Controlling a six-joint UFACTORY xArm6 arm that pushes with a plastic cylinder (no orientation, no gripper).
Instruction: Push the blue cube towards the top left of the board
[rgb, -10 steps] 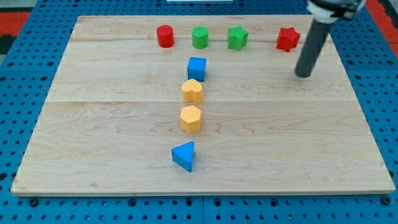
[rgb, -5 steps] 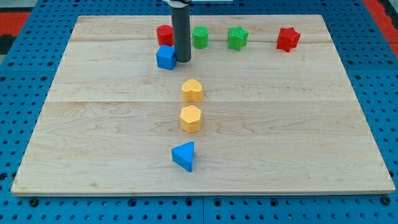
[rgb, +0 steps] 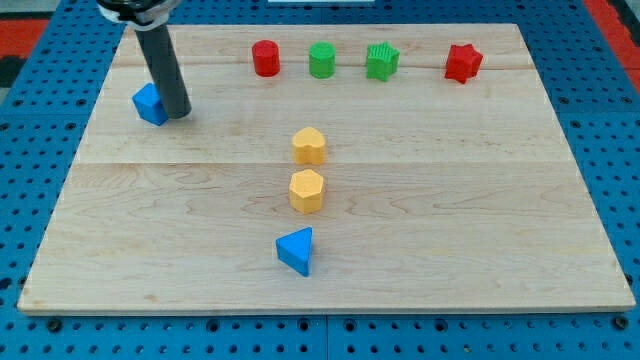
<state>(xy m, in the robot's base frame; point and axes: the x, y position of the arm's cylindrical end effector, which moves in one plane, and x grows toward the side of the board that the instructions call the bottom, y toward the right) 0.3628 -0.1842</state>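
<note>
The blue cube lies near the board's upper left, partly hidden behind my rod. My tip rests on the board right against the cube's right side. The rod rises from there toward the view's top left.
A red cylinder, a green cylinder, a green star-like block and a red star line the top edge. Two yellow blocks and a blue triangle stand in a column at the middle. The wooden board sits on a blue pegboard.
My tip swept from the right side across the board to the left, pushing the blue cube from beside the column's top, past the red cylinder, to the upper left.
</note>
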